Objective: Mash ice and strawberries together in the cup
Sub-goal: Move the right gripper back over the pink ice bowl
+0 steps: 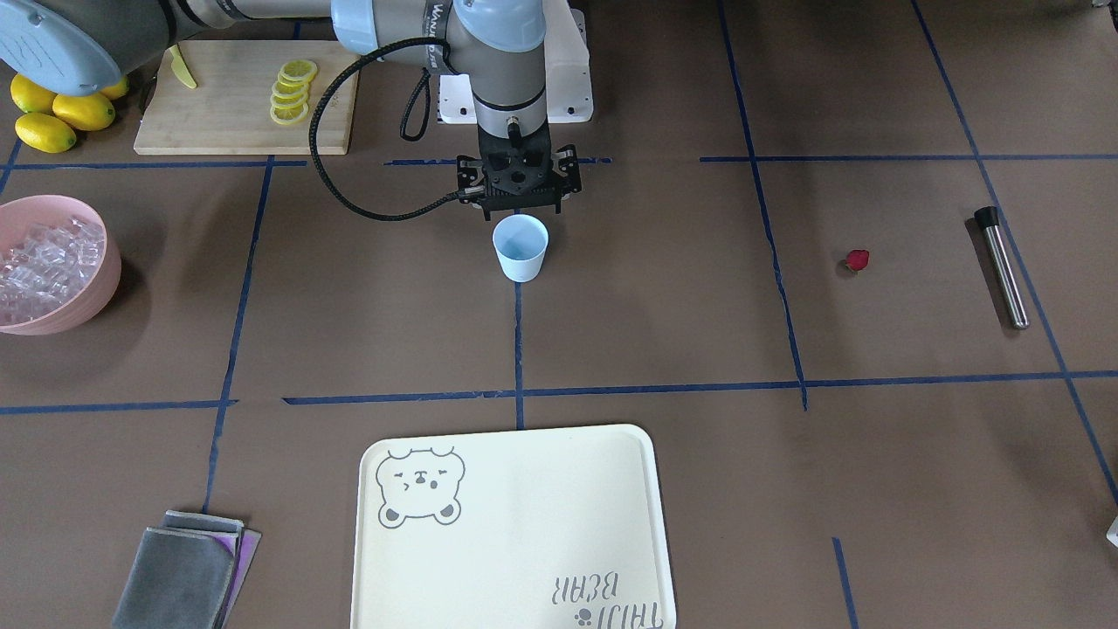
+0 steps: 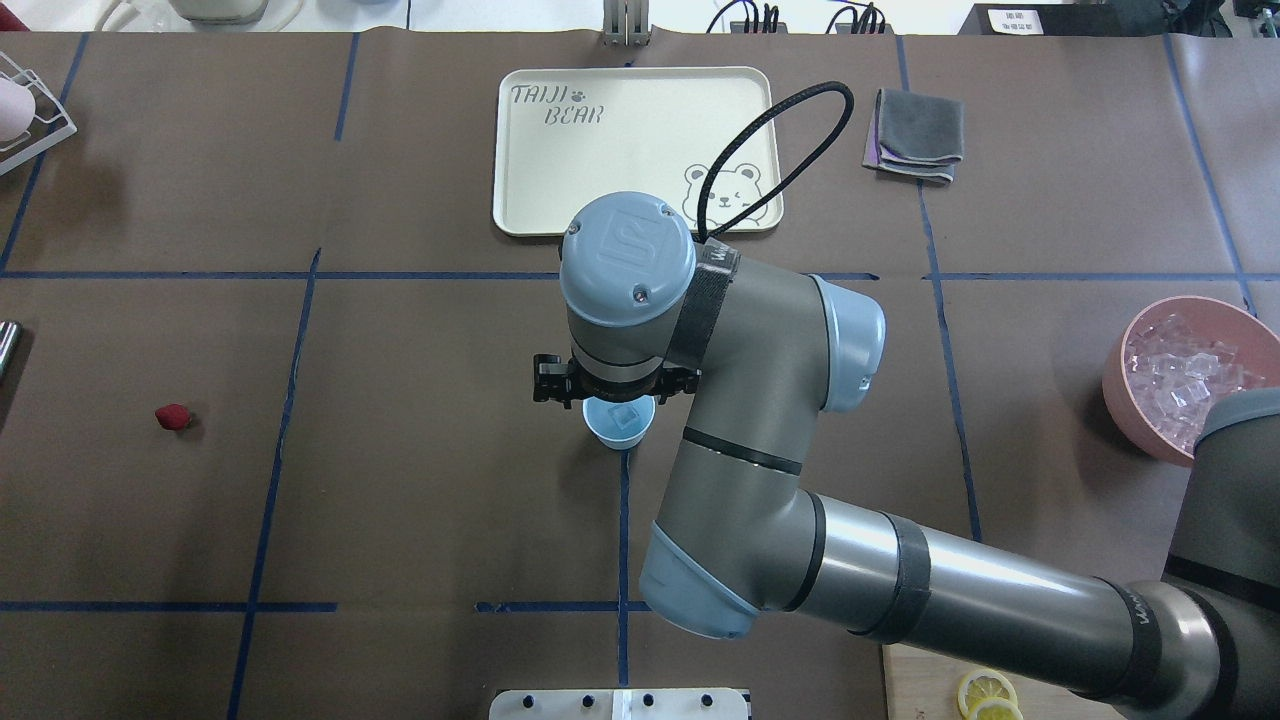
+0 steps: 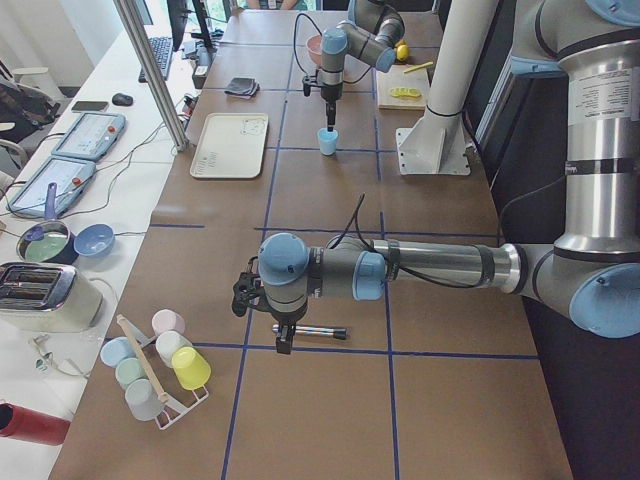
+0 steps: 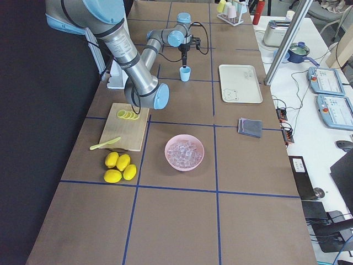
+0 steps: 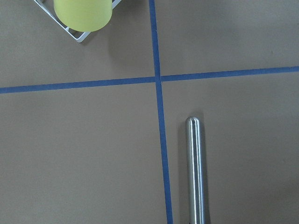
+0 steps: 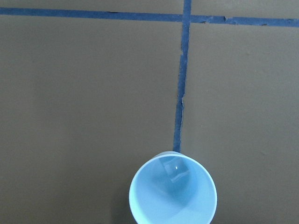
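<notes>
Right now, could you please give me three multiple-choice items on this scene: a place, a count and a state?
1. Where is the strawberry? A in the cup; B on the tray; C on the bare table.
2. How many whole lemons are there? A two; B four; C six.
3. How does the cup stand? A upright; B on its side; C upside down.
1 C: it lies on the table, far from the cup. 2 B: four show in the exterior right view. 3 A: its open mouth faces up below the right tool.
</notes>
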`<action>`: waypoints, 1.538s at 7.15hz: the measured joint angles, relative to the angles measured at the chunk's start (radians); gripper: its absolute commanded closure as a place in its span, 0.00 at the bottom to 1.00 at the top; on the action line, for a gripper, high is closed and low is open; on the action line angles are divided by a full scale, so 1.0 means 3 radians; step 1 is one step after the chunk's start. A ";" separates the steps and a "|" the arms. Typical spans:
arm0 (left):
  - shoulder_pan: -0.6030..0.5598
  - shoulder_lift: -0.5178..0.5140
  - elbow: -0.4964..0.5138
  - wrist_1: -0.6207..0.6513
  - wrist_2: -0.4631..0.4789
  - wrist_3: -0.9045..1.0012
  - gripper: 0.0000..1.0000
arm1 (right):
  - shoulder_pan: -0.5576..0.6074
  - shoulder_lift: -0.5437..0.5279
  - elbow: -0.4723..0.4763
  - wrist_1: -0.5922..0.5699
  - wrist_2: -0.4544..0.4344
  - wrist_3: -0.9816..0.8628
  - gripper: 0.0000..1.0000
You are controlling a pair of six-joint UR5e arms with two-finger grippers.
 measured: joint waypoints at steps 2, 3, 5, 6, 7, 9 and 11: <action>0.0000 -0.0001 -0.0004 0.0001 -0.0003 -0.0001 0.00 | 0.0182 -0.0269 0.0351 -0.0052 0.0033 -0.0030 0.01; 0.0000 -0.0003 -0.0004 0.0001 -0.0006 -0.0002 0.00 | 0.0310 -0.0583 0.0702 -0.0084 0.0046 -0.0093 0.01; 0.0000 -0.0002 -0.0008 -0.0002 -0.0009 0.0000 0.00 | 0.0583 -0.1240 0.1348 -0.0099 0.0079 -0.0359 0.01; 0.0000 -0.0002 -0.0010 -0.0002 -0.0010 0.0000 0.00 | 0.0719 -0.1516 0.1545 -0.0092 0.0124 -0.0447 0.01; 0.0000 -0.0001 -0.0015 -0.0002 -0.0010 0.0000 0.00 | 0.0884 -0.1793 0.1684 -0.0066 0.0208 -0.0556 0.01; -0.0003 0.0001 -0.0029 -0.0002 -0.0010 0.0000 0.00 | 0.1373 -0.2376 0.1796 0.0127 0.0582 -0.1076 0.01; -0.0005 0.0001 -0.0032 -0.0002 -0.0012 0.0000 0.00 | 0.1867 -0.3003 0.1678 0.0661 0.0882 -0.1706 0.01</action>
